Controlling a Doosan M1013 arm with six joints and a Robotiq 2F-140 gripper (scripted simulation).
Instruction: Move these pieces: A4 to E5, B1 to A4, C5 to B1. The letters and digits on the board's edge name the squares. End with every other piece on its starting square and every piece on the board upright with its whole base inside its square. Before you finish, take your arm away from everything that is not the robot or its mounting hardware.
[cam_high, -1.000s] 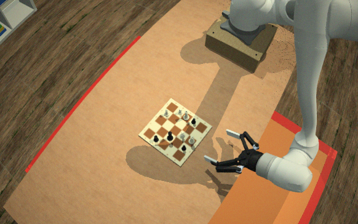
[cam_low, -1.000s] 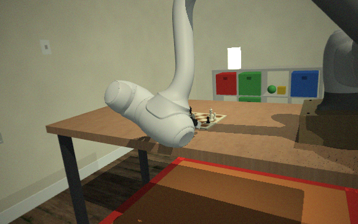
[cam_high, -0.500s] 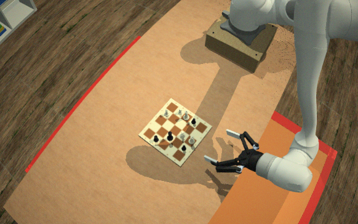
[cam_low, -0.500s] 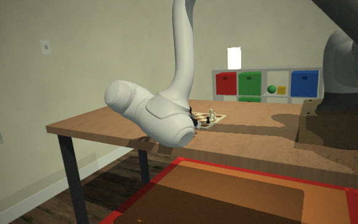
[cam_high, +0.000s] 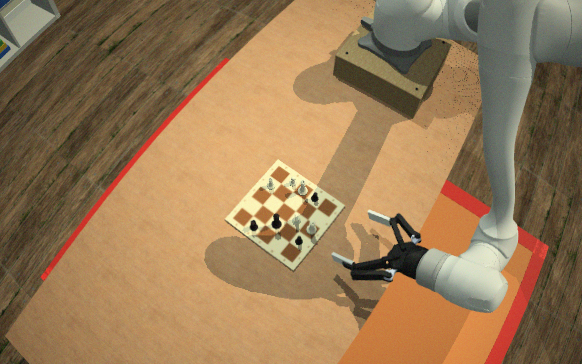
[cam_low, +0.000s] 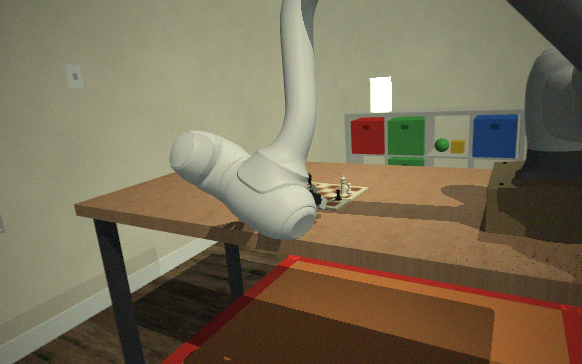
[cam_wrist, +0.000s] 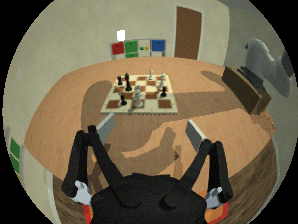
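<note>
From the top, the gripper (cam_high: 361, 239) is hanging wide open with nothing in it, off the chessboard (cam_high: 331, 209) near the table (cam_high: 150, 260) edge. In the exterior shot the arm (cam_low: 260, 185) is blocking most of the board (cam_low: 358, 190). Wrist cam is looking past spread fingers at the board (cam_wrist: 109, 104), pieces standing upright.

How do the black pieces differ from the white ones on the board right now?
Colour: the black pieces are dark, the white pieces pale grey-white. Position: in the top view the white pieces mostly stand on the board's upper and right squares, the black ones mostly lower and left. Shared: all appear upright, and none is near the open gripper.
</note>
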